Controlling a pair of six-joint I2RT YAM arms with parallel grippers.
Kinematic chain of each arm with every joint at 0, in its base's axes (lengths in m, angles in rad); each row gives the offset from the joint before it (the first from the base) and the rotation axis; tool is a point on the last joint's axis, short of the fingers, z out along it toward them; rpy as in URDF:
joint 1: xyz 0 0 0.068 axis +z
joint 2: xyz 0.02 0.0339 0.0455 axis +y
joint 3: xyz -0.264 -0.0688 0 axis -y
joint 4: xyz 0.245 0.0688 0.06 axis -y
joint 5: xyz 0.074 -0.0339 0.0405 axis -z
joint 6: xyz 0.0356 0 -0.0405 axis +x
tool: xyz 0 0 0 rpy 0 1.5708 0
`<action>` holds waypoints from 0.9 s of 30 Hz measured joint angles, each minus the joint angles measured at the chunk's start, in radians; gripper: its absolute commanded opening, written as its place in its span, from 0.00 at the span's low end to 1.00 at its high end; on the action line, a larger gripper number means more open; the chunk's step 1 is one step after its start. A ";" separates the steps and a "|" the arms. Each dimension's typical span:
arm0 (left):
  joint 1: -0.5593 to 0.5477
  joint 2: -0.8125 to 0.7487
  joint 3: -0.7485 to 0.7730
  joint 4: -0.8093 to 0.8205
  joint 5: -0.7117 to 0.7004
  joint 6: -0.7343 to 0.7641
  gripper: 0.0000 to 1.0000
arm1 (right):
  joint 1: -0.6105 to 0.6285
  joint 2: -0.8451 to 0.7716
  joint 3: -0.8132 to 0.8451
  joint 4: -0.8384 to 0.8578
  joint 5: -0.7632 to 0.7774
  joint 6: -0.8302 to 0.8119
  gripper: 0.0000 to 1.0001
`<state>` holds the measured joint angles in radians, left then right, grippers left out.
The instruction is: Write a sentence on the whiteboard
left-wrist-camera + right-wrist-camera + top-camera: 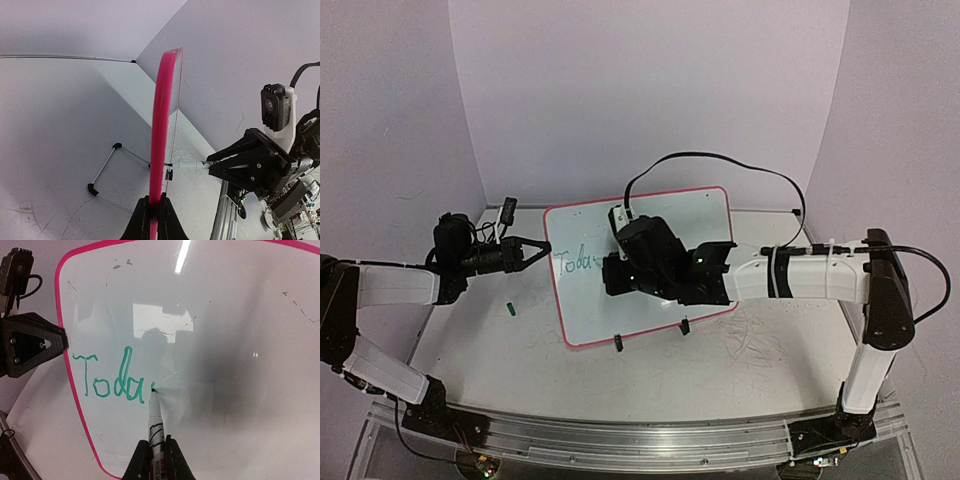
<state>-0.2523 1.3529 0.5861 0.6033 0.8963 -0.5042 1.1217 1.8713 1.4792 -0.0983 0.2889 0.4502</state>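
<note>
**Writing step, four green letters laid down.** Nearest in the right wrist view, the right fingers [136, 466] are closed around the barrel of a marker pen [155, 422]. Its dark tip touches the whiteboard [225, 330] just right of the last letter. The sentence [107, 377] so far reads "Toda" and sits close to the board's left side. The left fingers [139, 227] are clamped on the board's left frame edge, steadying it.

The next stroke probably calls for light, even tip pressure. The board stands on the bench [740, 375] on a metal tube frame that reaches out behind it, but a hard push could rock or slide it, and the left grip should resist each stroke. The letters should follow the same baseline at a like height. The white surface to the right looks ample for the rest of the line.

**Materials.** The bench is pale and scuffed with fine scratches. A small green object [509, 308], probably the pen's cap, lies on it left of the board. The pen is a slim white cylinder with dark printed bands. The board is a glossy white rectangle with rounded corners, a thin red-pink frame, mirrored ceiling light and faint grey marks. Behind it rises a plain matte wall [650, 90].
</note>
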 measured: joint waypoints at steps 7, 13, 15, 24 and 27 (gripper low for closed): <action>0.000 0.000 0.000 0.000 -0.002 0.000 0.00 | 0.001 0.000 -0.006 0.000 0.000 0.008 0.00; 0.000 0.000 0.000 0.000 -0.002 0.000 0.00 | 0.001 0.000 -0.006 0.000 0.001 0.012 0.00; 0.000 0.000 0.000 0.000 -0.002 0.000 0.00 | 0.001 0.000 -0.006 0.000 0.000 0.015 0.00; 0.000 0.000 0.000 -0.001 -0.006 0.000 0.00 | 0.001 0.000 -0.014 -0.001 0.000 0.023 0.00; 0.000 0.000 0.000 -0.002 -0.008 0.000 0.00 | 0.001 -0.002 -0.018 0.000 0.000 0.023 0.00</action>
<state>-0.2523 1.3533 0.5861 0.6018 0.8886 -0.5041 1.1229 1.8698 1.4608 -0.0986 0.2890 0.4736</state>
